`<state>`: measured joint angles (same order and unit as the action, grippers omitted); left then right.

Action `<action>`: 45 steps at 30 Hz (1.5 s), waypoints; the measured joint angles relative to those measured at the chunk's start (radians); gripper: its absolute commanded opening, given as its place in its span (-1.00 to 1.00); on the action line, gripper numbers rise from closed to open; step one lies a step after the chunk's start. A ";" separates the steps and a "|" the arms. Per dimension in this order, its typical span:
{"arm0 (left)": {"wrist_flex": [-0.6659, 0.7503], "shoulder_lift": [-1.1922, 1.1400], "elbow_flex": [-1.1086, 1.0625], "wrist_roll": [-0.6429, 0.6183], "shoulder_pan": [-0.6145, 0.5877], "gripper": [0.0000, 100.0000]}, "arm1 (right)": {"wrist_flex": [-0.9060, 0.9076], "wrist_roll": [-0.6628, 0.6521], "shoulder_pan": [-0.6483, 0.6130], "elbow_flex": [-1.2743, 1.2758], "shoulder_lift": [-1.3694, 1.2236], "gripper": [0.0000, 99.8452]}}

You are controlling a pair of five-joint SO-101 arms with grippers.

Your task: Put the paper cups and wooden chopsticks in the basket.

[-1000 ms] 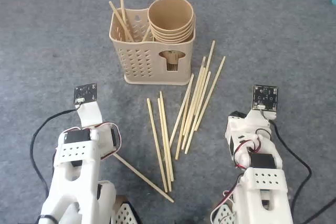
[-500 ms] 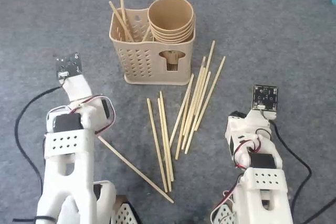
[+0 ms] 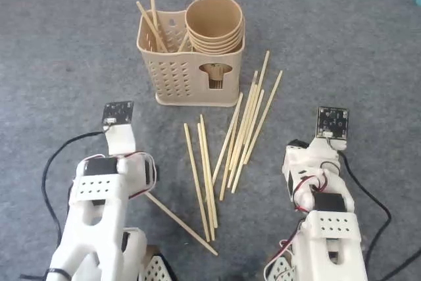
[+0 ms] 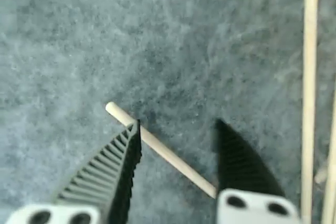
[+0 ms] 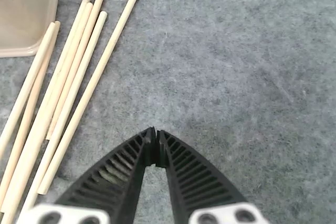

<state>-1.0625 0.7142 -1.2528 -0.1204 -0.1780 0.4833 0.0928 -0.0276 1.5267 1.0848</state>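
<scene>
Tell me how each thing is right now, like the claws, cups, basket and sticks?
Left gripper: open, straddling one chopstick lying on the mat.
Right gripper: shut, empty.
Basket: upright.
Paper cups: stacked upright in the basket.
Loose chopsticks: lying flat on the mat.

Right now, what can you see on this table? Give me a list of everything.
basket: one, beige, perforated, at the far side of the mat.
cups: one nested stack, brown paper, in the basket compartment on the right arm's side; exact count unclear.
chopsticks in the basket: at least three, pale wood, sticking up from the other compartment.
loose chopsticks: roughly nine, pale wood, scattered in front of the basket.
lone chopstick: one, pale wood, lying apart by the left arm.
mat: one, grey, under everything.
left gripper: black, open, straddling the lone chopstick.
right gripper: black, shut, over bare mat beside the loose chopsticks.
</scene>
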 measured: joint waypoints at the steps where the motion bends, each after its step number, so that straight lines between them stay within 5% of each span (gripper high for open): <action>1: 0.000 0.000 -0.002 0.005 -0.006 -0.37 | 0.000 0.000 0.000 0.000 0.000 -0.98; 23: 0.029 0.000 -0.026 0.086 -0.106 -0.39 | 0.000 0.000 0.003 0.000 0.000 -0.98; 38: 0.074 -0.319 0.092 0.092 -0.103 -0.61 | 0.000 0.000 0.034 0.000 0.000 -0.98; 42: 0.074 -0.319 0.094 0.092 -0.100 -0.97 | 0.000 0.000 0.031 0.000 0.000 -0.98; 45: 0.074 -0.288 0.092 0.089 -0.098 -0.97 | 0.000 0.000 0.031 0.000 0.000 -0.98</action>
<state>-0.9889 0.4258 -1.1607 -0.0315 -0.2762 0.4833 0.0928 0.0031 1.5267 1.0848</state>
